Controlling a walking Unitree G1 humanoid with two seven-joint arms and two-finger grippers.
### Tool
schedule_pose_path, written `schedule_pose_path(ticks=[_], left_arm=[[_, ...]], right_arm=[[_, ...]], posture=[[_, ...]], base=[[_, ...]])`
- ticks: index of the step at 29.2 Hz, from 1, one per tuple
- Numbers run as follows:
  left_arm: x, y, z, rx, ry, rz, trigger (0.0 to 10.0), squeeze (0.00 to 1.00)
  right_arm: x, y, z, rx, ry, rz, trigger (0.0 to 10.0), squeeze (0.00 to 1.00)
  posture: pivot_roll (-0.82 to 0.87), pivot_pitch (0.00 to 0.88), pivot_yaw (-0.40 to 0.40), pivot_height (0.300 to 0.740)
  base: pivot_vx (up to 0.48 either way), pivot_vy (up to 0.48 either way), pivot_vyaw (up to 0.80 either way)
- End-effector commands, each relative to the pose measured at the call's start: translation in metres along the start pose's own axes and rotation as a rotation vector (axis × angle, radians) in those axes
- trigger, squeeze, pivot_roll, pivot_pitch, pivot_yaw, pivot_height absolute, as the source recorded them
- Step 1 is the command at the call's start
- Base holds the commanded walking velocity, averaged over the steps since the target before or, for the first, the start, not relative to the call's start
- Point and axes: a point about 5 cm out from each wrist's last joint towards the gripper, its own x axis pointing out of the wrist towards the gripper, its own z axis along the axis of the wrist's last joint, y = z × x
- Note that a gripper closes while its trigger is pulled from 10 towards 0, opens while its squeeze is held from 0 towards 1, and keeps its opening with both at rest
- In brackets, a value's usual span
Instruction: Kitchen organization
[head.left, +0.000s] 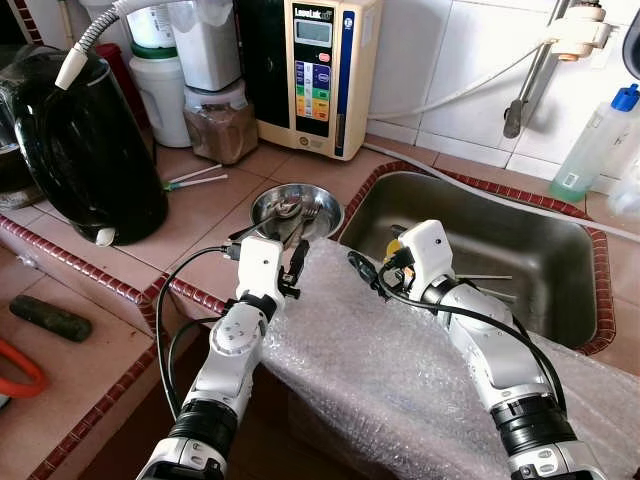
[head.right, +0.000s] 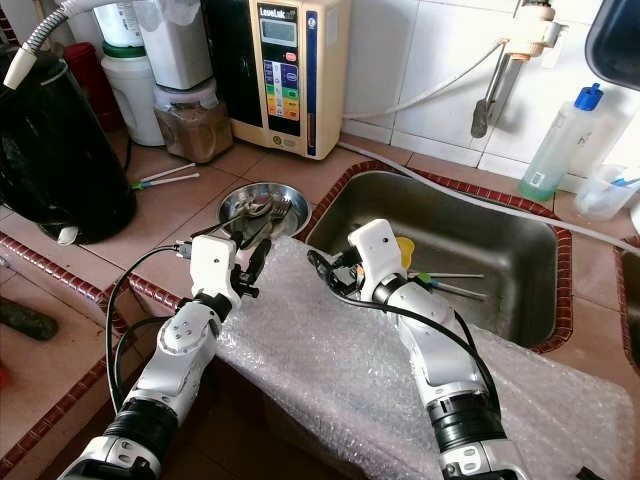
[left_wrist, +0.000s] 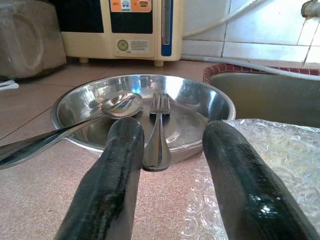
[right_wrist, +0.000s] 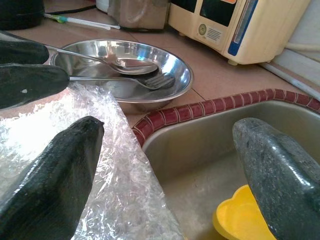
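On the tiled counter just left of the sink (head.left: 560, 300) sits a shallow steel bowl (head.left: 296, 208), with a spoon (left_wrist: 120, 104) and a fork (left_wrist: 159, 131) lying in it, both handles sticking out over the near rim toward the robot. Right in front of that rim is the left gripper (head.left: 290, 262), fingers (left_wrist: 107, 185) spread apart with nothing between them; in the left wrist view the fork handle runs down just inside one finger and the spoon handle passes outside it, so the cutlery is basically lined up at the mouth of the claw, not pinched. Can't tell if the finger actually touches the fork handle.

A sheet of bubble wrap (head.left: 400, 370) drapes over the counter edge, its corner almost touching the bowl. The right gripper (head.right: 335, 272) hovers over the sink's near left corner, wide open too, with a yellow heart-shaped thing (right_wrist: 245, 220) down in the basin below it.

Further back: a black kettle (head.left: 85, 150) on the left, a cream water ionizer (head.left: 320, 70) against the wall, and a clear bottle with a blue cap (head.left: 595, 140) on the far right.
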Motion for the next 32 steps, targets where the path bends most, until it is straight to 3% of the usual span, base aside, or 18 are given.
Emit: schedule_pose_path(ticks=[1, 32], left_arm=[[-0.0009, -0.0002, -0.0015, -0.004, 0.001, 0.003, 0.0, 0.0], [-0.0018, 0.0066, 0.0015, -0.035, -0.015, 0.065, 0.0, 0.0]], right_arm=[[-0.0014, -0.0008, 0.0031, -0.016, -0.011, 0.001, 10.0, 0.0], [-0.0012, -0.0032, 0.0032, -0.021, -0.009, -0.005, 10.0, 0.0]], posture=[[-0.05, 0.0, 0.004, 0.74], [-0.05, 0.0, -0.002, 0.74]], base=[[0.0, 0.0, 0.0], [0.0, 0.0, 0.0]])
